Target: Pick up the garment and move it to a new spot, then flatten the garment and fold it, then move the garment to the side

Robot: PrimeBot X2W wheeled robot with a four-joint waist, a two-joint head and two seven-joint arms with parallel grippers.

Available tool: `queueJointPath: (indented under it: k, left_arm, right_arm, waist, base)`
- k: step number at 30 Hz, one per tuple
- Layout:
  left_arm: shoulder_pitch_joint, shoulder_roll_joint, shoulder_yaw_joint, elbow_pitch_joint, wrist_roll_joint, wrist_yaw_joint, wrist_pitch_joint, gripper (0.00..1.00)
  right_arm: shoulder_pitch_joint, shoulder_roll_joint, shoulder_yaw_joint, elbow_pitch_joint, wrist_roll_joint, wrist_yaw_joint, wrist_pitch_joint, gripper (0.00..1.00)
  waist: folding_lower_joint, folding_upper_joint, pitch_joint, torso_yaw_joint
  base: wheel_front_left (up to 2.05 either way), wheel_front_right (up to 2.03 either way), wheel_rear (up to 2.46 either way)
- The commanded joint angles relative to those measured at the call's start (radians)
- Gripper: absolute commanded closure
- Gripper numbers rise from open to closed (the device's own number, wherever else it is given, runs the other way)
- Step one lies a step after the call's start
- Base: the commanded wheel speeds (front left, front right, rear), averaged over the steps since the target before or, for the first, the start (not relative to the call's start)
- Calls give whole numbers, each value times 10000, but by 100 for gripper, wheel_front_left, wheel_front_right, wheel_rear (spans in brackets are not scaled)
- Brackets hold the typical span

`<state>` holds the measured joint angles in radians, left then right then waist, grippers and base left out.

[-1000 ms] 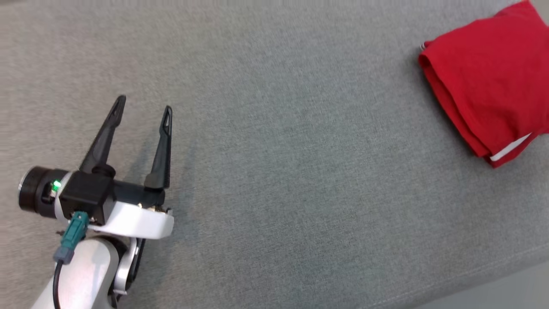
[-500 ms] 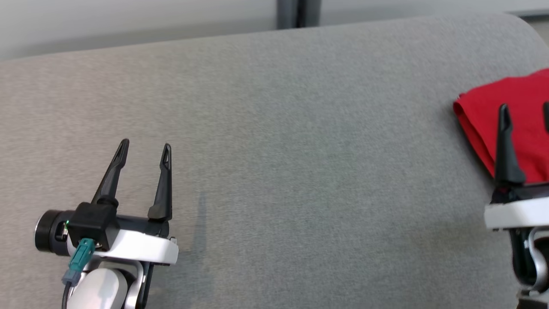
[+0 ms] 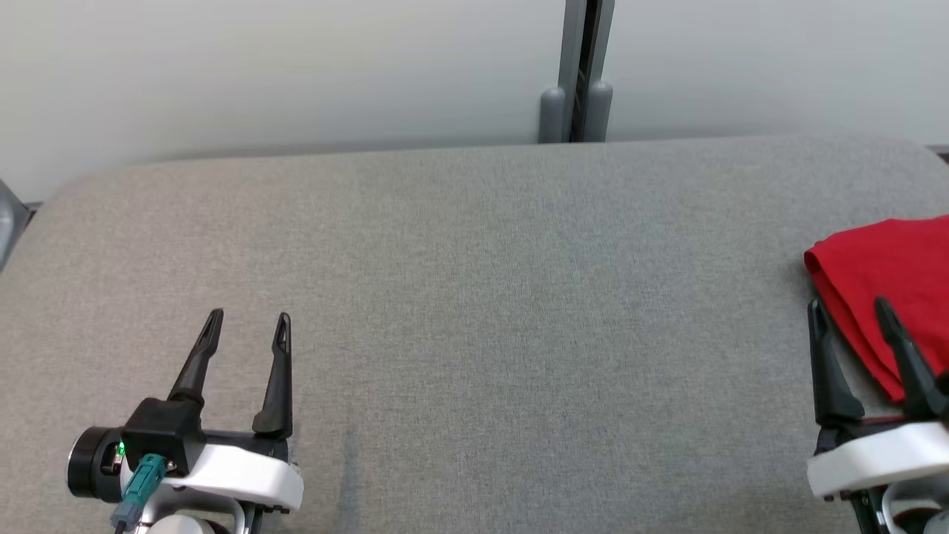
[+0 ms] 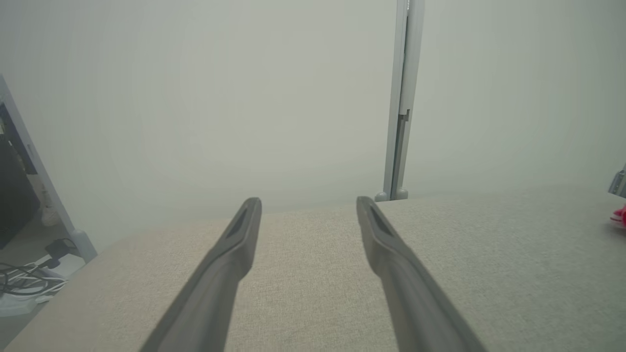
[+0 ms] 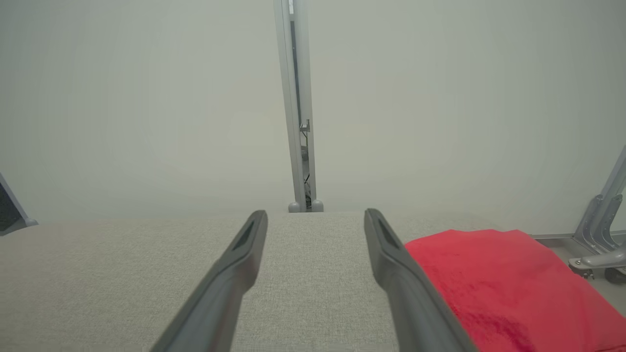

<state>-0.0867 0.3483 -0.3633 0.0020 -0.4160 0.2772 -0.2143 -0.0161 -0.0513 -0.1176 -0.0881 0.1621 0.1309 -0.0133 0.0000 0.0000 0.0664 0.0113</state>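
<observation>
In the head view, the left gripper (image 3: 249, 317) is hovering at the lower left over a grey fabric surface (image 3: 474, 297), its two dark fingers standing wide apart with nothing between them. The right gripper (image 3: 850, 304) is sitting at the lower right, its fingers likewise spread wide and gripping nothing. The red garment (image 3: 890, 274) is lying folded at the right end of the surface, running off the picture's right edge. The right gripper's fingers are crossing its near left corner in the picture, but whether they are touching the cloth I cannot tell. A pale wall (image 3: 296, 67) is standing behind the surface, with a grey post (image 3: 586, 67) rising at the far edge.

In the left wrist view, the left gripper (image 4: 308, 200) is pointing across the bare fabric toward the wall, its jaws wide and empty. The post (image 4: 403, 98) is rising just right of its fingers. A small sliver of the garment (image 4: 620, 215) is showing at the far right edge, well apart from this gripper. Some cables (image 4: 24, 283) are lying on the floor at the lower left.

In the right wrist view, the right gripper (image 5: 315, 212) is also standing wide and empty, aiming at the post (image 5: 298, 98). The garment (image 5: 499, 278) is lying just beside its right-hand finger, filling the lower right corner. A metal frame (image 5: 599, 230) is leaning at the right edge beyond the cloth.
</observation>
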Motion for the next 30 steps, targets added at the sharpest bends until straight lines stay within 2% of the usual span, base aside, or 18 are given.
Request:
queueJointPath:
  k: [1, 13, 30]
  left_arm:
    - [104, 71, 4, 36, -49, 24, 53, 0]
    - [725, 326, -120, 127, -280, -78, 399, 0]
    - [694, 474, -255, 214, -401, -112, 604, 0]
  right_arm:
    - [172, -14, 4, 29, 57, -4, 39, 0]
    - [1105, -13, -81, -191, 141, -4, 314, 0]
    - [1172, -12, -57, -353, 209, -4, 418, 0]
  waist:
    - [0, 0, -238, 40]
    - [0, 0, -796, -13]
    - [0, 0, -827, 121]
  base:
    - [0, 0, 0]
    - [0, 0, 0]
    - [0, 0, 0]
